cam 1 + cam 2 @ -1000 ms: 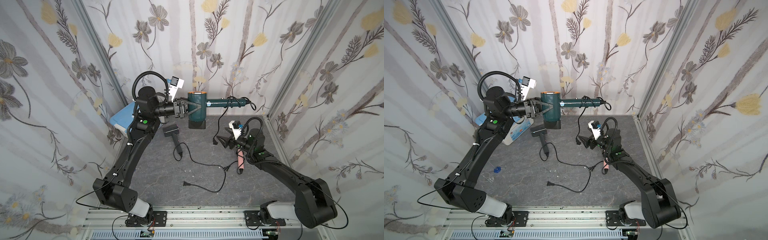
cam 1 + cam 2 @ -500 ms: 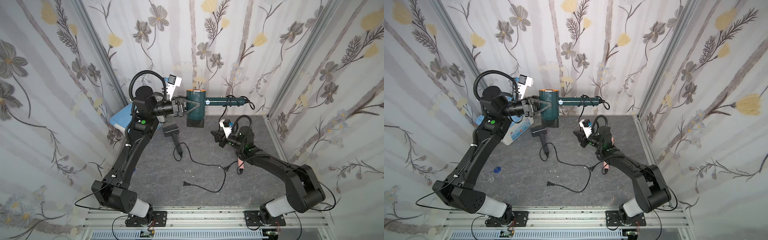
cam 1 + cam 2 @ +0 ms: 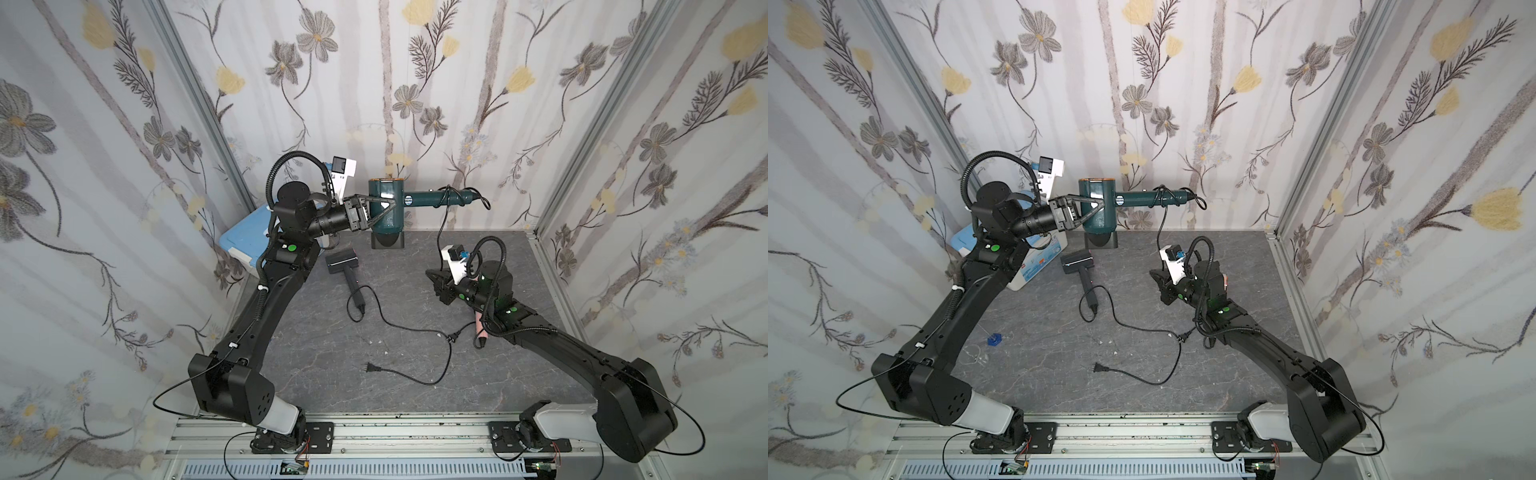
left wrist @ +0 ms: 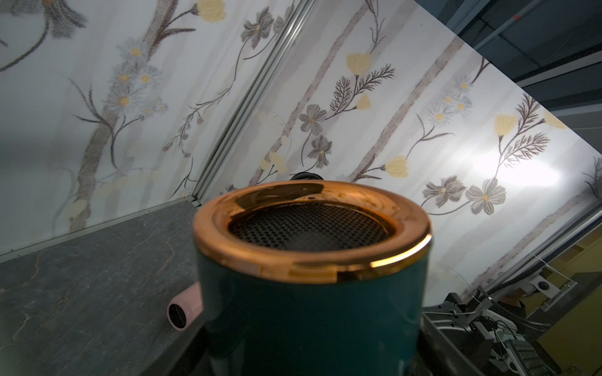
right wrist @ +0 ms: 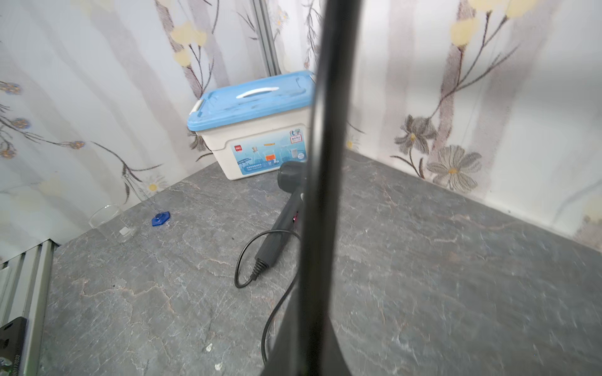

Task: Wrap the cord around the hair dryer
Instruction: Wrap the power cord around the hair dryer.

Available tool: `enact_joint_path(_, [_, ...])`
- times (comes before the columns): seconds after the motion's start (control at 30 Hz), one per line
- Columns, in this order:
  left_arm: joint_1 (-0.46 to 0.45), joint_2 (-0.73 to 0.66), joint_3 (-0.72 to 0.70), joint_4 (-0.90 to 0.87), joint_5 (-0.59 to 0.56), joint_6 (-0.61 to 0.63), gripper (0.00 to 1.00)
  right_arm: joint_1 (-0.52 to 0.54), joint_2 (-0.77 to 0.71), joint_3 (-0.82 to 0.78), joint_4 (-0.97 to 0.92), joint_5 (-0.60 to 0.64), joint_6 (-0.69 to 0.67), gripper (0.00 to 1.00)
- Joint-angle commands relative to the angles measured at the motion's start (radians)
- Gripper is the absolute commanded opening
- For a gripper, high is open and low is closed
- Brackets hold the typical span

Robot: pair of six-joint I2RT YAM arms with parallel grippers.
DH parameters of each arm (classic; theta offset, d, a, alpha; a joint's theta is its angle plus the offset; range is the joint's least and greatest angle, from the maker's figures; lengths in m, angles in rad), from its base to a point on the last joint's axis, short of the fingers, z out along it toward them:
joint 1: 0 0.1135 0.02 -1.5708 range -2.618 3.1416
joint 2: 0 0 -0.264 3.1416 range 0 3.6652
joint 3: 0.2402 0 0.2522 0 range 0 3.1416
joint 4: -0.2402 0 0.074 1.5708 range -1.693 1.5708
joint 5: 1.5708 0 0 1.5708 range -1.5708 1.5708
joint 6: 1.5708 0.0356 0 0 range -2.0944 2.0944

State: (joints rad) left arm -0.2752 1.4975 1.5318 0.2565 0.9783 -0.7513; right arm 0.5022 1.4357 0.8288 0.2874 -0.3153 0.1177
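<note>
In both top views my left gripper (image 3: 384, 210) (image 3: 1096, 212) is shut on the barrel of the dark green hair dryer (image 3: 386, 216) (image 3: 1098, 216), holding it in the air by the back wall. Its copper-rimmed end (image 4: 309, 257) fills the left wrist view. The handle (image 3: 436, 198) points right, with a few turns of black cord near its tip. From there the cord (image 3: 439, 232) (image 3: 1160, 228) hangs down to my right gripper (image 3: 432, 274) (image 3: 1155, 274), which is shut on it low over the table. In the right wrist view the cord (image 5: 321, 162) rises straight up from the shut jaws.
A black hair dryer (image 3: 345, 266) (image 5: 286, 208) lies mid-table, and a black cord runs from it toward a plug (image 3: 372, 367). A pink dryer (image 3: 482, 328) (image 4: 184, 312) lies under my right arm. A blue-lidded box (image 3: 241, 241) (image 5: 254, 123) sits back left, with a glass beaker (image 5: 107, 221) nearby.
My right gripper moved left to the hanging cord and went from open to shut on it. The left arm shifted the dryer slightly.
</note>
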Motion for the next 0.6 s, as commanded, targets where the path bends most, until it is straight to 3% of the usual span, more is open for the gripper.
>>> enact_joint_path(0.0, [0.001, -0.020, -0.060, 0.138, -0.137, -0.035, 0.00, 0.034, -0.065, 0.038, -0.285, 0.233, 0.041, 0.00])
enact_joint_path(0.17, [-0.014, -0.008, -0.109, 0.140, -0.188, -0.002, 0.00, 0.094, -0.037, 0.249, -0.731, 0.309, 0.004, 0.00])
enact_joint_path(0.27, [-0.054, 0.002, -0.085, -0.013, -0.193, 0.153, 0.00, 0.158, 0.047, 0.449, -0.991, 0.387, -0.059, 0.00])
enact_joint_path(0.43, [-0.136, 0.033, 0.037, -0.437, -0.240, 0.536, 0.00, 0.228, 0.191, 0.824, -1.330, 0.582, -0.142, 0.00])
enact_joint_path(0.57, [-0.162, 0.049, 0.044, -0.619, -0.280, 0.690, 0.00, 0.233, 0.260, 1.064, -1.491, 0.746, -0.205, 0.00])
